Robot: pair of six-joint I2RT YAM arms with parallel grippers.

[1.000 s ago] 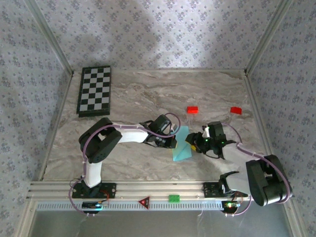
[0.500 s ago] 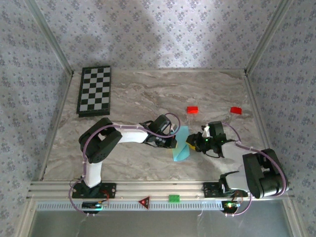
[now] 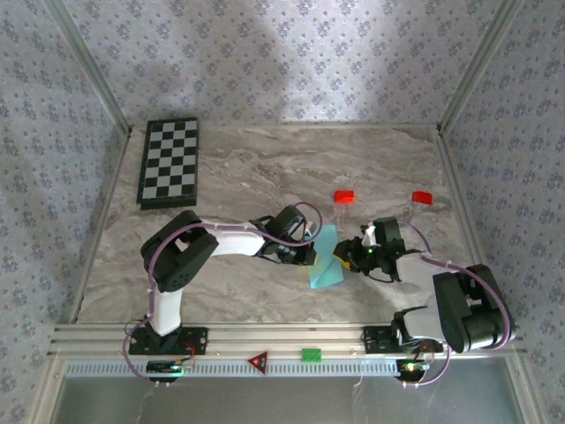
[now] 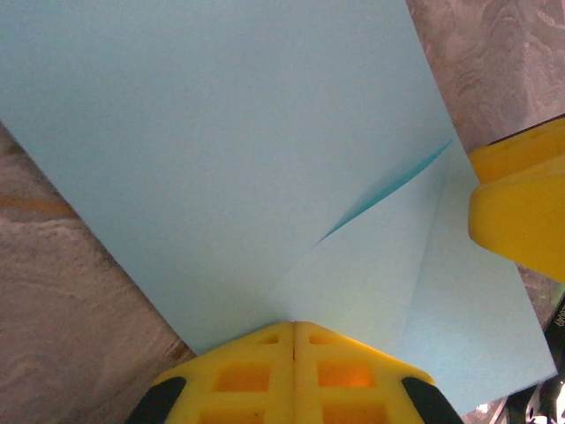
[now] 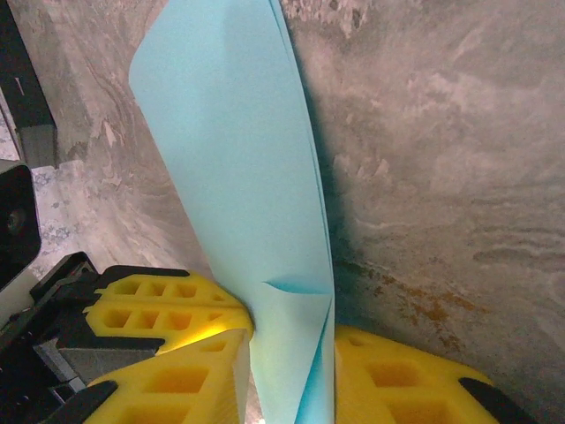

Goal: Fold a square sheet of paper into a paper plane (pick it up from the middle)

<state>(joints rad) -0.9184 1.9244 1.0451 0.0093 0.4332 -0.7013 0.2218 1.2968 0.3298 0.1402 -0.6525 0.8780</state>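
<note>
The paper plane (image 3: 325, 261) is a light cyan-blue sheet, partly folded, lying mid-table between both grippers. My left gripper (image 3: 309, 253) is at its left edge. In the left wrist view its yellow fingertips (image 4: 265, 340) are pressed together, tips against the paper plane (image 4: 221, 132) where a diagonal fold line ends. Whether paper is pinched between them is hidden. My right gripper (image 3: 344, 257) is at the right edge. A folded flap of the paper plane (image 5: 238, 150) rises between its two yellow fingers (image 5: 393, 380), which are closing on it. The right gripper's finger (image 4: 521, 212) also appears in the left wrist view.
Two small red blocks (image 3: 343, 196) (image 3: 422, 198) lie behind the grippers. A checkerboard (image 3: 169, 162) sits at the back left. A green block (image 3: 311, 354) and a red triangle (image 3: 257, 360) are on the front rail. Patterned walls enclose the marble table (image 3: 265, 168).
The right arm's elbow has swung a little to the left. Both grippers and the paper stay where they were.
</note>
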